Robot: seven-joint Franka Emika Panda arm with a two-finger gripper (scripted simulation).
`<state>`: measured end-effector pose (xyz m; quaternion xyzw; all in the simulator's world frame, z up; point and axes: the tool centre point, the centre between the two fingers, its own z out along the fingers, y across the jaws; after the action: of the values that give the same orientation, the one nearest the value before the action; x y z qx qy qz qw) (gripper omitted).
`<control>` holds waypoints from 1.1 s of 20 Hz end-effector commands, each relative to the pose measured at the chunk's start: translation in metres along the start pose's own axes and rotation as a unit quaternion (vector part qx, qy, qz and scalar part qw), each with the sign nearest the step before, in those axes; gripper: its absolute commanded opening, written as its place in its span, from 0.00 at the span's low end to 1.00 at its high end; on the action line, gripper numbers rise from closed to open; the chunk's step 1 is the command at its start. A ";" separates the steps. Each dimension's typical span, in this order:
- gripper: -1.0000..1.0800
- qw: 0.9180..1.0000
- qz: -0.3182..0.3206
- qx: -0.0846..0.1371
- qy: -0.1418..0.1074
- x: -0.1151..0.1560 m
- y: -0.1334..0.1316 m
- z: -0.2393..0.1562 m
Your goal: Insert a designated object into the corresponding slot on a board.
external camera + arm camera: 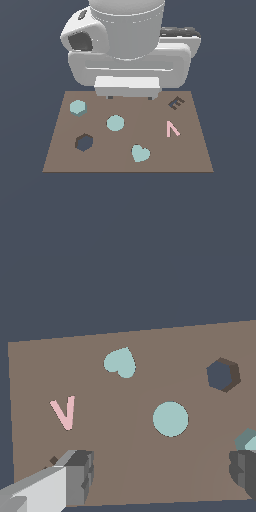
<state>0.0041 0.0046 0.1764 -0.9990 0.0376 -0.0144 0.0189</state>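
Even, flat simulator light; coarse, slightly blurred renders

We see a brown board (125, 155) on dark slate-blue ground. Its hexagonal block (78, 107), round disc (115, 123) and heart (140, 153) are light teal, the V mark (172, 128) pink, the hexagon hole (84, 143) dark with a darker rim, the gripper (160, 476) grey-white.

You see a flat, uniform dark slate-blue backdrop (30, 215) on every side; it shows no seam, wall or furniture. The light falls even and soft; shadows are faint.
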 end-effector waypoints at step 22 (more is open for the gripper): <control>0.96 0.998 -0.064 -0.010 -0.009 -0.041 0.104 0.068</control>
<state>-0.0368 -0.0805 0.1124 -0.9998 -0.0184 -0.0069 0.0097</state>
